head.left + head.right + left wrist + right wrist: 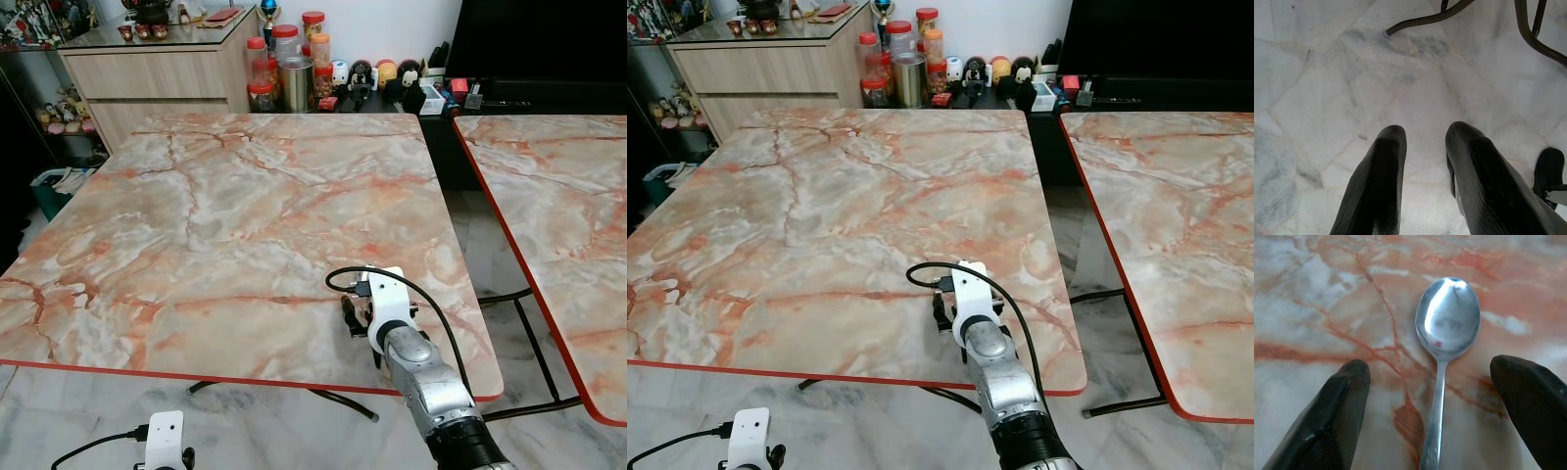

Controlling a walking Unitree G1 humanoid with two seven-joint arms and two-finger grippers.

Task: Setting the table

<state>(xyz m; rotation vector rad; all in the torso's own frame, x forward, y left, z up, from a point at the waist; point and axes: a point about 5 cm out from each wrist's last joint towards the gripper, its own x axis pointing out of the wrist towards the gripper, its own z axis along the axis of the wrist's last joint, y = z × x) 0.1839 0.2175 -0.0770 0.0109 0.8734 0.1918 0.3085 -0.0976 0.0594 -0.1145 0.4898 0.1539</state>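
— What's in front of the robot from where you stand?

— A big marble-patterned table (225, 215) with a red edge, veined pink and orange. A second table of the same kind (558, 215) stands just to its right with a gap of pale floor between them. Behind, a wooden sideboard (147, 78), and beside it a cluster of red-lidded jars (284, 59) and small figurines (377, 76).

— And the arms?

— The right arm reaches over the near edge of the big table, towards its right corner. The right gripper (1432, 396) sits low over the tabletop, its two black fingers (1339, 411) spread wide apart.

— Holding anything?

— No — a metal spoon (1445, 328) lies flat on the marble between the fingers, bowl up and pointing away from the wrist, handle running back towards it. Neither finger touches it; there is bare marble on each side.

— The other arm?

— The left gripper (1425, 161) hangs below the table edge, pointed at the pale tiled floor (1327, 73), with dark table legs (1425, 19) beyond. Its fingers stand slightly parted, nothing between them.
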